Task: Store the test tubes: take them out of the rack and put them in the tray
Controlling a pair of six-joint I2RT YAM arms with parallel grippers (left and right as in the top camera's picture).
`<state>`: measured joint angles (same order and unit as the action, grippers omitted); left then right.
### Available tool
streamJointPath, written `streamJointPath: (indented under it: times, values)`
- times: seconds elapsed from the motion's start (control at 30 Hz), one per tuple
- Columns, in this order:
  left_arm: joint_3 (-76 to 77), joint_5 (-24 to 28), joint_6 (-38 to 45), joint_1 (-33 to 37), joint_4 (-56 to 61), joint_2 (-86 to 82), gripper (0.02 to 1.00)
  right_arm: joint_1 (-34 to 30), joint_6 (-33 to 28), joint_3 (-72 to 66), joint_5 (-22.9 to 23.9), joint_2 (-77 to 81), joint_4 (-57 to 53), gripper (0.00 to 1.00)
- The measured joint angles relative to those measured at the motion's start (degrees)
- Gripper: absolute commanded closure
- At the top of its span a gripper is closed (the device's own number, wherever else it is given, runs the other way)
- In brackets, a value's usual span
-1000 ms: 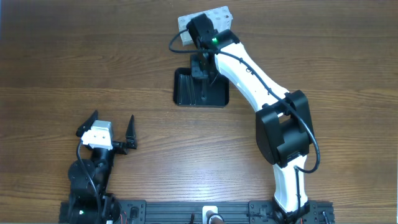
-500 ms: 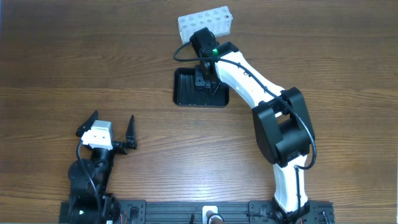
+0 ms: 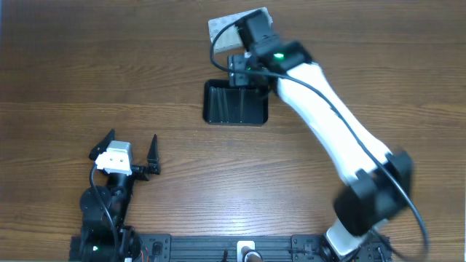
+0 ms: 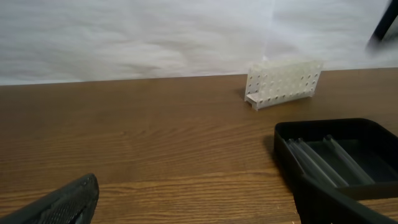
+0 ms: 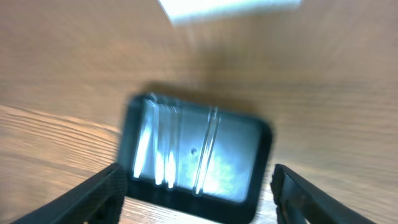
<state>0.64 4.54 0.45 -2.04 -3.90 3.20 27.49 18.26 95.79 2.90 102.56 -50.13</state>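
The white test tube rack (image 3: pixel 221 26) stands at the far middle of the table, partly hidden by my right arm's wrist; it is also the rack (image 4: pixel 285 83) and the rack (image 5: pixel 230 7) in the wrist views. Nearer lies the black tray (image 3: pixel 215 108), also tray (image 4: pixel 367 134) and tray (image 5: pixel 138 115), with clear test tubes (image 5: pixel 155 155) lying crosswise in it, the same tubes (image 4: pixel 311 163). My right gripper (image 3: pixel 244 69) hangs open above the tray, gripper (image 5: pixel 198 182), with nothing between its fingers. My left gripper (image 3: pixel 131 149) stands open near the front left, gripper (image 4: pixel 199 211).
Bare wooden tabletop (image 3: pixel 87 73) surrounds the rack and tray. A pale wall (image 4: pixel 124 31) rises behind the table's far edge in the left wrist view.
My right gripper has lifted out of the tray and now hangs higher, toward the rack, as the arm has swung and stretched out. The left arm has not moved.
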Motion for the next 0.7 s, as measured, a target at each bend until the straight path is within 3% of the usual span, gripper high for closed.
streamJointPath:
  times: [0.27, 0.7]
  values:
    - [0.0, -0.02, 0.0, 0.0, 0.0, 0.0, 0.018, -6.12, -8.24, -2.43, 1.64, -21.73, -1.66, 0.007]
    - [0.0, 0.0, 0.0, 0.0, 0.0, 0.0, 0.018, -18.01, -15.15, -41.53, 2.21, -63.89, 12.5, 0.007]
